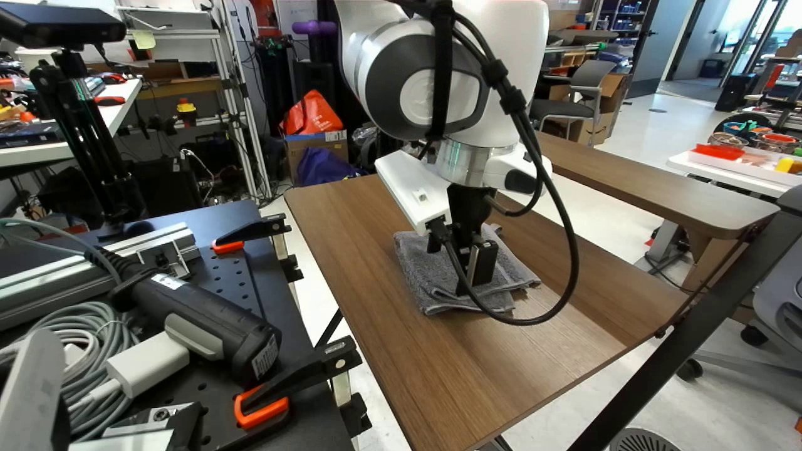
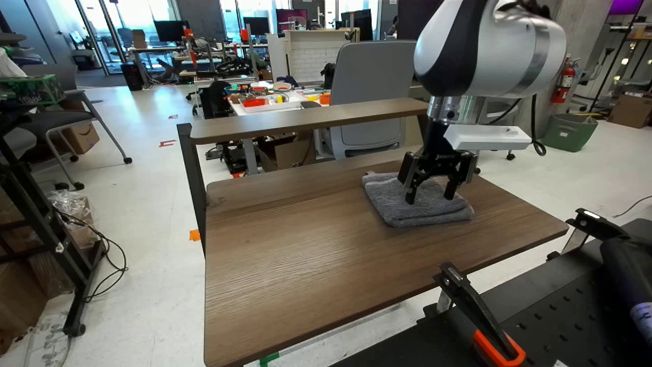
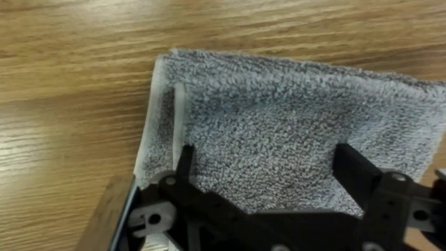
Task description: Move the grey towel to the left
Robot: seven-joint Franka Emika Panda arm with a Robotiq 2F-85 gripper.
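While the hand [image 2: 430,198] is over the grey towel [image 2: 429,210], fingers [image 3: 352,167] spread wide and nothing pinched between them, the step looks to me like sliding it along. The towel lies folded on the wooden desk [image 2: 295,265], directly beneath the hand; whether the fingertips touch the cloth I can't tell from where I stand. In the wrist view one tip sits by the pale, layered edge and the other well across the pile, so pressing ought to drag the cloth along. I'd press down lightly — enough to bite into the pile, not to grind on the wood — and slide slowly so the layers move together. Too light a press would probably take only the top fold and let the rest trail loose. A steady slide leftward should keep it neat.
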